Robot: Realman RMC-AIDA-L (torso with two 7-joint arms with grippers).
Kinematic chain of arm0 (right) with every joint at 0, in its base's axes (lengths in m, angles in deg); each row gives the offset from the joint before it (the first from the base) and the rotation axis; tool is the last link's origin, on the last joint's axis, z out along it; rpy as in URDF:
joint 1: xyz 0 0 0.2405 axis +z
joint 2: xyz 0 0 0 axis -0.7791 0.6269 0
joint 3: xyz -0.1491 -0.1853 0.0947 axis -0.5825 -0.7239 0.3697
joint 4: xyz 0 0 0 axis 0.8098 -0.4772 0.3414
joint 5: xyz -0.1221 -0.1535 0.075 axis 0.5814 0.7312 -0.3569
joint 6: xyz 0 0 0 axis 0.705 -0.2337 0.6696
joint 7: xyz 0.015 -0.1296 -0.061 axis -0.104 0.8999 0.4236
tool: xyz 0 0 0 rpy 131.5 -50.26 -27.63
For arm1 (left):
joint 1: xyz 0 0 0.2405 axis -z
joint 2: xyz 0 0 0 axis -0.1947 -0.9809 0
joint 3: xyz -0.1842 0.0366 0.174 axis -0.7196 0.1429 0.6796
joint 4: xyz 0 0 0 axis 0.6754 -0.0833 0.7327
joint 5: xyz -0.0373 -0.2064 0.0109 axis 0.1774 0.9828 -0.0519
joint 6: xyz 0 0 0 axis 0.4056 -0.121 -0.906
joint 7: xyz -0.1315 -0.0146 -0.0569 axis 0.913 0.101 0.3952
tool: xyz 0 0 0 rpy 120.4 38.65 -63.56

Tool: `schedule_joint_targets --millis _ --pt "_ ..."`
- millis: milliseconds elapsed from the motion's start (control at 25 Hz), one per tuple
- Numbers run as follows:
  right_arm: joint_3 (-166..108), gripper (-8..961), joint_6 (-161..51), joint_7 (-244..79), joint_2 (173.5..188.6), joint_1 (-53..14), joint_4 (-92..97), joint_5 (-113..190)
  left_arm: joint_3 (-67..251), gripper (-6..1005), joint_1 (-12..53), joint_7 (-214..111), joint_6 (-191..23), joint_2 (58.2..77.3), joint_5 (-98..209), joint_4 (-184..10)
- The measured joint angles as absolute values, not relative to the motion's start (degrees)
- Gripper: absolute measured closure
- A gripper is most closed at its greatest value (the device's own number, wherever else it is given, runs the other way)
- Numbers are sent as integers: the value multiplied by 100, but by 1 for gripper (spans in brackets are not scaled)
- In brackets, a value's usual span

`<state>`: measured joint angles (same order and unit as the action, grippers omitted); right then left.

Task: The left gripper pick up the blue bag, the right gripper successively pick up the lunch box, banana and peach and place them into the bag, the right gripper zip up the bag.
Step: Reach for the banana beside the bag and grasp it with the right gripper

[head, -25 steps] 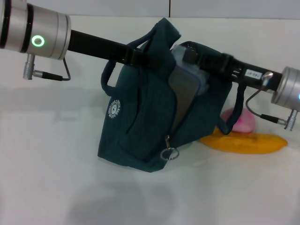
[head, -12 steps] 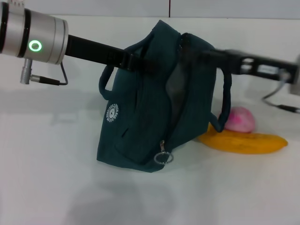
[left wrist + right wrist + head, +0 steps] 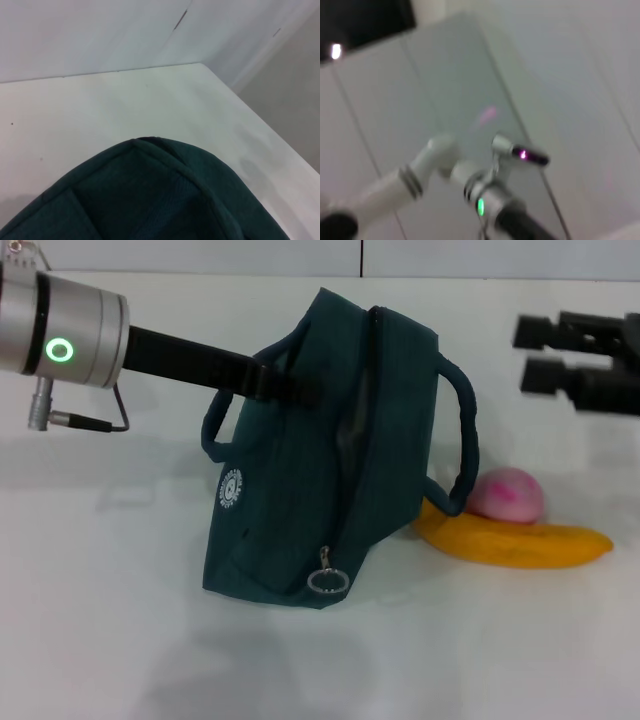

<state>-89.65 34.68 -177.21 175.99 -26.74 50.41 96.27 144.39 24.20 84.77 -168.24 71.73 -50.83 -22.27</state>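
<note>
Blue bag (image 3: 300,500): white round logo (image 3: 231,489), lettering unreadable.

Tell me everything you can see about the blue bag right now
The blue bag is dark teal fabric with two loop handles, a small round white logo on its side and a zipper ending in a metal ring pull near its base. It stands on the white table, leaning, with the zipper open along the top and front edge. The left gripper holds it by the fabric of its upper side. One handle hangs toward the banana. Its contents cannot be made out.
</note>
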Motion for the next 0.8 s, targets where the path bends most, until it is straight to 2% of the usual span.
schedule_joint_targets --millis 40,120,320,520,800 --pt "-8870 289 3476 -17825 17622 -2789 5406 9880 14439 944 2415 8477 -16822 7172 -5085 -2227" --pt "-8632 293 3465 -18169 17767 -3065 6423 10675 14439 944 2411 8477 -16822 7172 -5086 -2227" --pt "-8515 295 3501 -19327 18217 -3350 8552 12859 14437 944 2399 8478 -16823 7172 -5101 -2227" --pt "-9066 295 3461 -20252 18269 -3263 9253 14221 14436 944 2391 8478 -16796 7172 -5105 -2227" --pt "-9457 295 3213 -20974 18362 -2775 9087 15517 14433 944 2456 8478 -16771 7167 -5105 -2227"
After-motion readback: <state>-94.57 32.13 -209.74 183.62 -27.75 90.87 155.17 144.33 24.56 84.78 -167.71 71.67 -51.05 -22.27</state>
